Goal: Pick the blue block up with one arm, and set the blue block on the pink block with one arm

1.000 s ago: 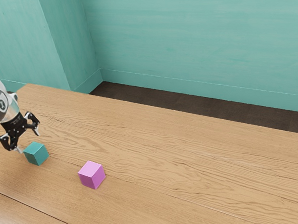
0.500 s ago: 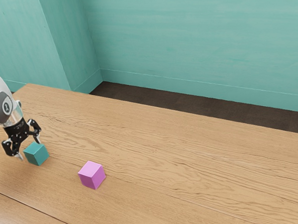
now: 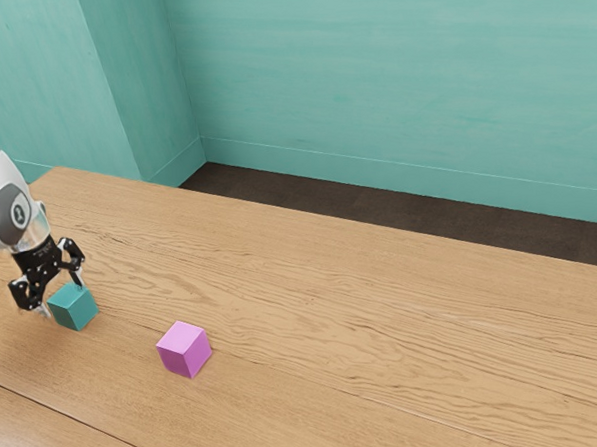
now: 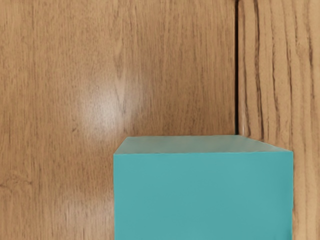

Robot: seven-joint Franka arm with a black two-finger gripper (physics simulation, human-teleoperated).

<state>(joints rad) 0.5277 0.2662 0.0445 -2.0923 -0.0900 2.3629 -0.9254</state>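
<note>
The blue block (image 3: 74, 307), teal in colour, rests on the wooden table (image 3: 383, 309) near the exterior view's left edge. My gripper (image 3: 51, 285) hangs open just over it, slightly to the exterior view's left of the block's top, with its fingers spread wider than the block. In the wrist view the blue block (image 4: 202, 192) looms large directly under my hand, flat on the wood. The pink block (image 3: 184, 349) sits on the table a short way to the exterior view's right of the blue one, nearer the front edge.
A dark seam (image 4: 236, 65) between table boards runs past the blue block. Teal walls (image 3: 391, 68) and a dark floor strip (image 3: 428, 217) lie behind the table. Open wood stretches to the exterior view's right.
My hand has shifted toward the exterior view's right and come in over the blue block. Both blocks stay where they were, and the fingers remain open.
</note>
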